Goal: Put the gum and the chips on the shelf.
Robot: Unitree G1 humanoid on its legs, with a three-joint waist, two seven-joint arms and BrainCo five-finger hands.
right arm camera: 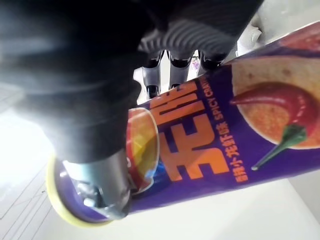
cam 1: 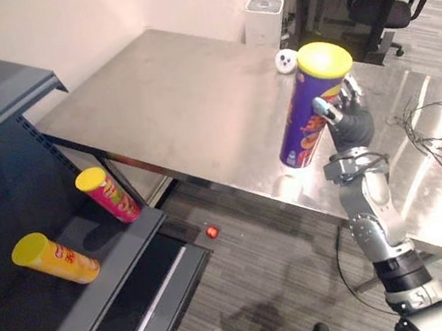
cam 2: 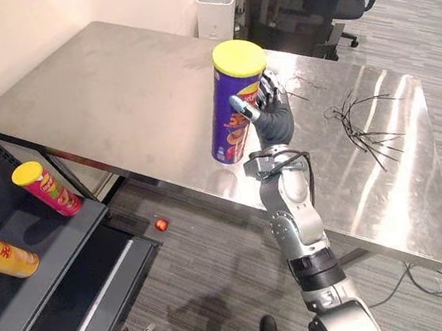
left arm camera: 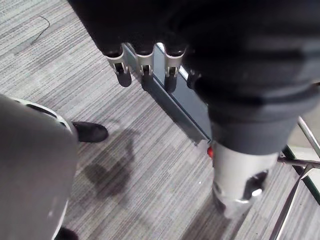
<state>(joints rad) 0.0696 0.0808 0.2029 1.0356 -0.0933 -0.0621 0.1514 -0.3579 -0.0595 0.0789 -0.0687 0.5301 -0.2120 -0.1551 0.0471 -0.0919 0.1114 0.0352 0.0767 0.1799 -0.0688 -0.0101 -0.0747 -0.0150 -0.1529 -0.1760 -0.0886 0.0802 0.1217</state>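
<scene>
Your right hand (cam 1: 351, 118) has fingers and thumb curled round the purple chips can (cam 1: 307, 112), which tilts, yellow lid up, its base in the air above the counter (cam 1: 175, 96). The shelf (cam 1: 98, 294) stands well apart to your left, with a yellow can (cam 1: 53, 258) and a red can (cam 1: 108, 194) standing on it. Keep that wrap firm, hold the base clear while swinging left, and aim for bare board beside those cans. A small white tub (cam 1: 285, 60), perhaps the gum, waits on the counter, and your left hand (left arm camera: 145, 62) hangs low, fingers relaxed.
</scene>
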